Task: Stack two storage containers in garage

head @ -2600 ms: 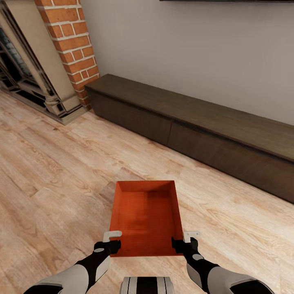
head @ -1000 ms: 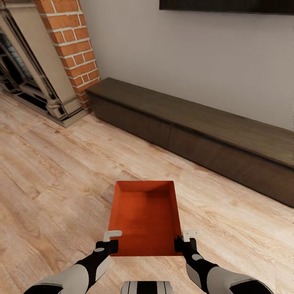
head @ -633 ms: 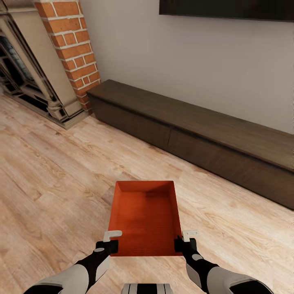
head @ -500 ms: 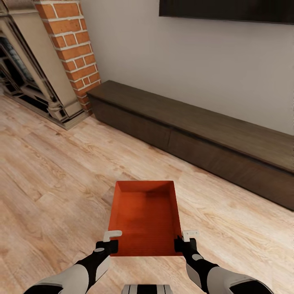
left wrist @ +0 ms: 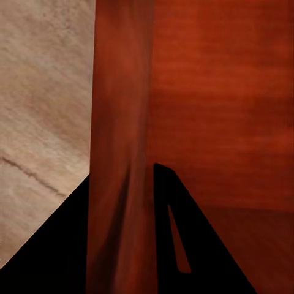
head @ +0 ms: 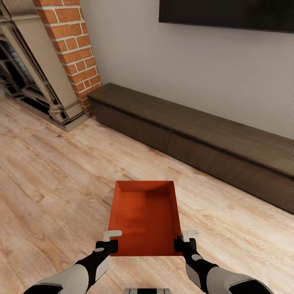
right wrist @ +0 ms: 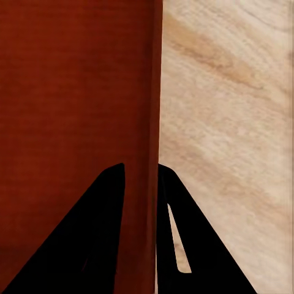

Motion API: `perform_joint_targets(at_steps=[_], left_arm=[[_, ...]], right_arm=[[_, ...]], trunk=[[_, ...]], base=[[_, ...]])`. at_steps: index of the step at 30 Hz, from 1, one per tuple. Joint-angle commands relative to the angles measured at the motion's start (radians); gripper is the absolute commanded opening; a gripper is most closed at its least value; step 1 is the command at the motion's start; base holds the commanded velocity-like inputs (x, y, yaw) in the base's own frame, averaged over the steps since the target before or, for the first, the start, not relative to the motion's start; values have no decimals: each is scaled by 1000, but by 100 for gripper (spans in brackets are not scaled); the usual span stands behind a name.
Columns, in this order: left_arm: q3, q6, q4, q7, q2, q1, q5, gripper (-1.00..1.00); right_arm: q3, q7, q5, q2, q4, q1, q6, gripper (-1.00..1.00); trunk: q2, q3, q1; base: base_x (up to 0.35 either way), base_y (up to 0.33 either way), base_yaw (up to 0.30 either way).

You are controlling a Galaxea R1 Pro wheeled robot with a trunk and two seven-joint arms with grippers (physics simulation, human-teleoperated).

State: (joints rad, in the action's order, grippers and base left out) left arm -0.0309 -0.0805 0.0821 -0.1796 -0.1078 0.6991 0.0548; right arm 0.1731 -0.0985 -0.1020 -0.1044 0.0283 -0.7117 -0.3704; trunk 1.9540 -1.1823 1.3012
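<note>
I am holding one storage container [head: 145,218] between my two grippers, and both are clamping on its thin walls. My left gripper [head: 109,245] is pinching the near left corner of the wall; in the left wrist view its dark fingers [left wrist: 177,245] are sitting one on each side of the orange-red wall [left wrist: 119,153]. My right gripper [head: 183,244] is doing the same at the near right corner, and in the right wrist view the fingers [right wrist: 104,233] are pressing on the wall [right wrist: 153,122] from inside and outside. The container is hanging level in front of my trunk, above the light wood plank floor [head: 53,179], with its open side up and nothing inside it. Further ahead, a long dark wooden low cabinet [head: 196,134] is running along the grey wall [head: 163,65]. A dark screen [head: 228,14] is hanging on that wall above the cabinet. At the far left, a red brick column [head: 71,49] is standing beside a fireplace [head: 28,77] with a pale frame.
</note>
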Motion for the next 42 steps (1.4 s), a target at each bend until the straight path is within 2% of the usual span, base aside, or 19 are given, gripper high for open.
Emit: perform_joint_targets(at_steps=[1,42], left_arm=[[6,-2,-1,-8,-1,0,3,-100],[6,-2,-1,-8,-1,0,3,-100]], right_arm=[[-10,2,2,-1,2,-1,-4,-100],[-10,2,2,-1,2,-1,-4,-100]], trunk=[[-7,3,-4],[-294,131,-161]], base=[[0,0,0],[0,0,0]])
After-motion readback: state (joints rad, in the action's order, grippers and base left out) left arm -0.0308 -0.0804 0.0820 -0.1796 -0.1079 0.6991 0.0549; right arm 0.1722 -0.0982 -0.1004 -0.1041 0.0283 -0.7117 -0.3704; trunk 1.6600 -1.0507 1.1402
